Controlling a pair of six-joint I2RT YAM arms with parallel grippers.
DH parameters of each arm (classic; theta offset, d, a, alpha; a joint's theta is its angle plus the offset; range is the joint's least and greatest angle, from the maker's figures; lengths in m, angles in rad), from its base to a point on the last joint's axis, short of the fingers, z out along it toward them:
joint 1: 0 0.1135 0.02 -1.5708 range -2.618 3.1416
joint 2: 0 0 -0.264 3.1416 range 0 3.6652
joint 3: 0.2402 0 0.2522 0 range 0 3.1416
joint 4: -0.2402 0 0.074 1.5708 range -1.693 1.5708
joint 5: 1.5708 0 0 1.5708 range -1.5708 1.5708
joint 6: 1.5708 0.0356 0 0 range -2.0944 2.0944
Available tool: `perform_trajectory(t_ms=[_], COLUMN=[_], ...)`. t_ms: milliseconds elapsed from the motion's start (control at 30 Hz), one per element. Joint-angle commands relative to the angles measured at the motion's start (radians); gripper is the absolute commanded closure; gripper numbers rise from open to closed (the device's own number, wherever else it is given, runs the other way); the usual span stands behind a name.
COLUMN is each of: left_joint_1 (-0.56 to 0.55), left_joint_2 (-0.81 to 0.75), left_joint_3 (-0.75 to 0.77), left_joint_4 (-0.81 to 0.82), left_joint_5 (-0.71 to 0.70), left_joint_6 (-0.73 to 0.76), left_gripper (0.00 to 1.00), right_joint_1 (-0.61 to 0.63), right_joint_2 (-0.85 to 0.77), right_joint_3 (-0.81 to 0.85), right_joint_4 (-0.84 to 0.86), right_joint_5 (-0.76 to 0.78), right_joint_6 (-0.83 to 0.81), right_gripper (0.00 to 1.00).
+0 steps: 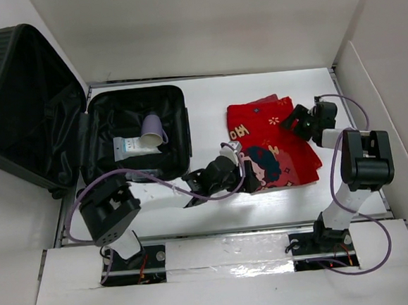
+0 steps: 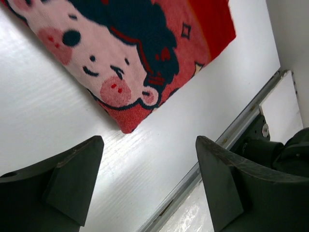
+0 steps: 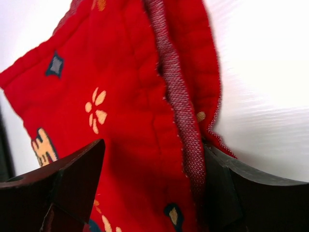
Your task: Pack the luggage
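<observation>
over at the far left, the luggage (image 1: 23, 96) lies thrown open. its lid leans back against the wall so the lined base faces up for loading, and a purple cup (image 1: 153, 130) and a white packet (image 1: 129, 147) already sit inside it. just right of the luggage, a red cloth (image 1: 273, 129) printed with a cartoon girl's face lies flat on the white table (image 1: 216, 215), not yet packed. the left gripper (image 2: 149, 145) is down low by the cloth corner on the luggage side. its fingers are spread wide with only bare table between them, lined up, i'd say, to pinch that corner. the right gripper (image 3: 152, 150) sits at the cloth's edge farthest from the luggage, jaws also wide apart, straddling a raised hem fold without clamping it. with an arm at each end, it looks to me like a setup for lifting or folding the cloth before it goes across into the luggage.
</observation>
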Motion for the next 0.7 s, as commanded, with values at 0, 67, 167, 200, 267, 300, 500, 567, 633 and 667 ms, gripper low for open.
perform_trajectory(t_ms=[0, 67, 167, 200, 267, 300, 500, 567, 633, 667], left_joint_1=[0.01, 0.089, 0.202, 0.257, 0.297, 0.321, 0.342, 0.342, 0.351, 0.351], left_joint_2=[-0.135, -0.151, -0.091, -0.066, 0.015, 0.041, 0.224, 0.276, 0.318, 0.359], left_joint_3=[0.024, 0.034, 0.067, 0.079, 0.126, 0.143, 0.287, 0.356, 0.456, 0.49], left_joint_4=[-0.065, -0.079, -0.073, -0.07, -0.077, -0.077, -0.096, -0.123, -0.197, -0.231], left_joint_5=[-0.11, -0.17, -0.104, -0.096, -0.067, -0.056, -0.021, -0.021, -0.021, -0.024], left_joint_6=[0.088, 0.099, 0.1, 0.097, 0.096, 0.096, 0.079, 0.085, 0.099, 0.1], left_gripper=[0.23, 0.22, 0.21, 0.22, 0.22, 0.23, 0.24, 0.24, 0.24, 0.24], right_joint_1=[0.038, 0.047, 0.058, 0.058, 0.058, 0.058, 0.098, 0.142, 0.182, 0.223], right_joint_2=[-0.036, -0.063, -0.103, -0.155, -0.212, -0.241, -0.451, -0.508, -0.54, -0.569], right_joint_3=[0.054, 0.067, 0.075, 0.058, 0.043, 0.035, -0.034, -0.058, -0.072, -0.083], right_joint_4=[0.027, 0.014, -0.026, -0.026, -0.043, -0.049, -0.048, -0.03, -0.025, -0.025], right_joint_5=[-0.057, -0.065, -0.002, 0.026, 0.101, 0.124, 0.236, 0.222, 0.236, 0.25], right_joint_6=[-0.001, -0.013, -0.028, -0.033, -0.04, -0.045, -0.054, -0.059, -0.067, -0.077], right_gripper=[0.22, 0.23, 0.18, 0.15, 0.01, 0.0, 0.0, 0.02, 0.03, 0.04])
